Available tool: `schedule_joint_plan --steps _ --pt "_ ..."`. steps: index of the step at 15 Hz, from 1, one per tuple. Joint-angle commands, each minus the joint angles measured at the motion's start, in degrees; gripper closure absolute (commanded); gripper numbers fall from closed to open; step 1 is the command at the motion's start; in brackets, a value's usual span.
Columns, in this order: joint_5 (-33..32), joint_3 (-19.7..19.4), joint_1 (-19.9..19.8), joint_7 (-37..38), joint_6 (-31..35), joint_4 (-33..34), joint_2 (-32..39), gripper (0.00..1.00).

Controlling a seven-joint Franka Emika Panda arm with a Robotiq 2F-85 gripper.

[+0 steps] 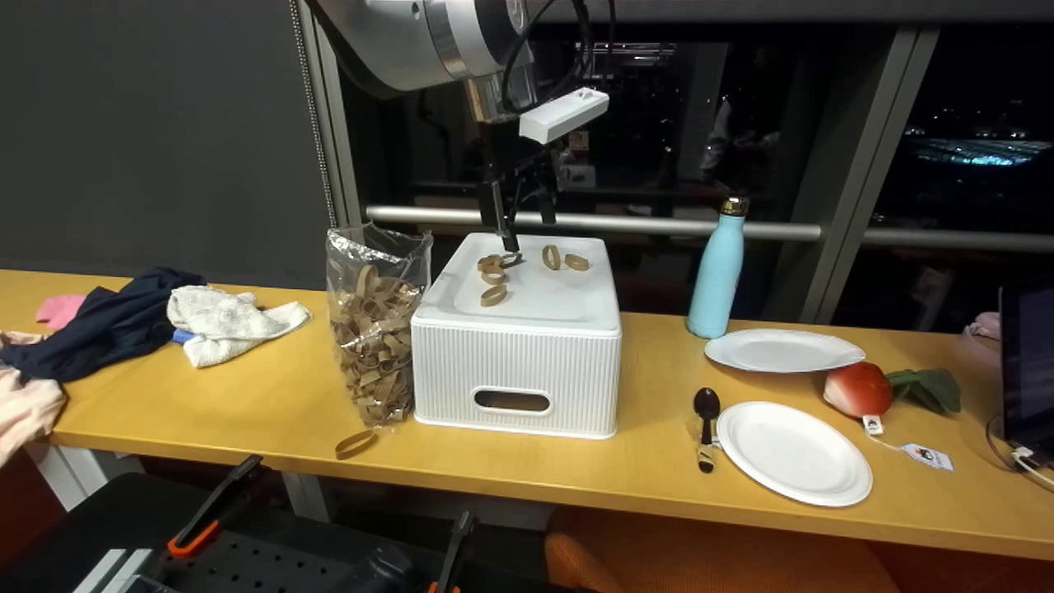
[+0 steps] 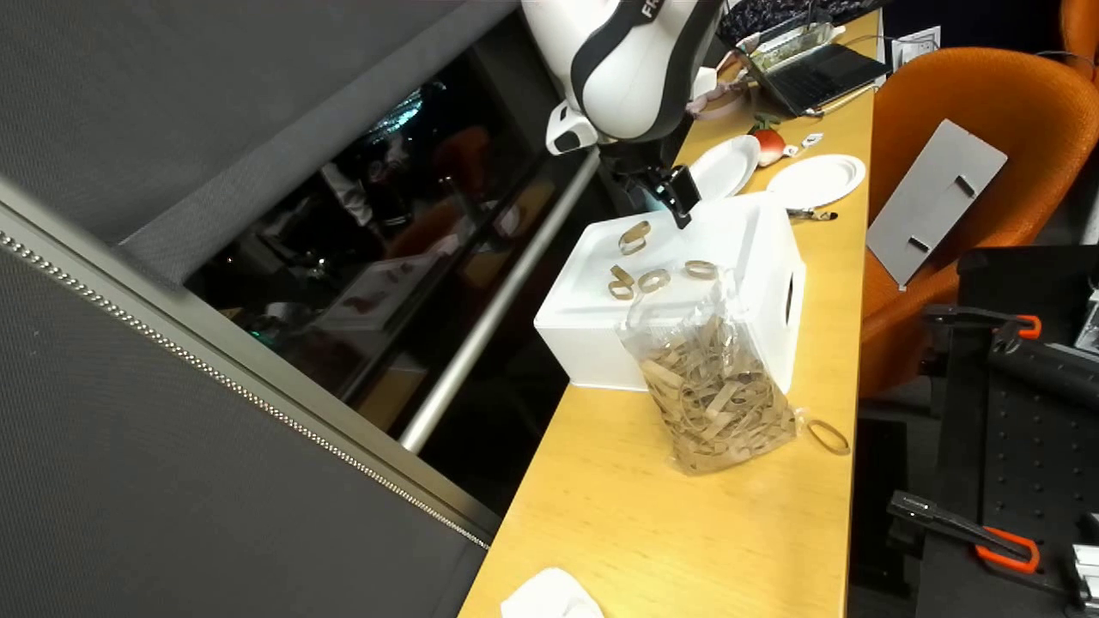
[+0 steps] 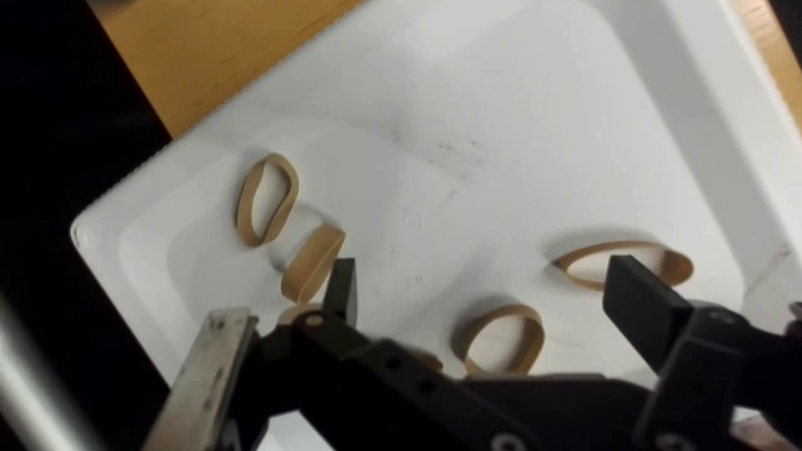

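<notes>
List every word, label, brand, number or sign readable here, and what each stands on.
"FR": on the robot arm, in an exterior view; no further letters show.
Larger tag and small tag near the red-and-white vegetable: print too small to read.
Faint marks on the white box, in the wrist view: no characters can be made out.

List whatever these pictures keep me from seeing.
Wrist view: one tan band, mostly hidden behind the gripper.
Both exterior views: what, if anything, the white box holds, hidden by its walls.
An exterior view: print on the larger tag, too small; a pale garment, cut off by the left edge.
</notes>
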Motion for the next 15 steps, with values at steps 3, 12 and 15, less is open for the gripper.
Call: schedule_joint_plan --steps 3,12,15 --pt "13.34 4.27 -3.29 -12.40 1.20 4.03 2.13 0.00" --pt "21.52 5.35 -3.55 -19.22 -0.74 9.69 8.31 0.00" --pt "22.00 5.95 -3.90 -20.64 -0.61 10.85 10.39 0.00"
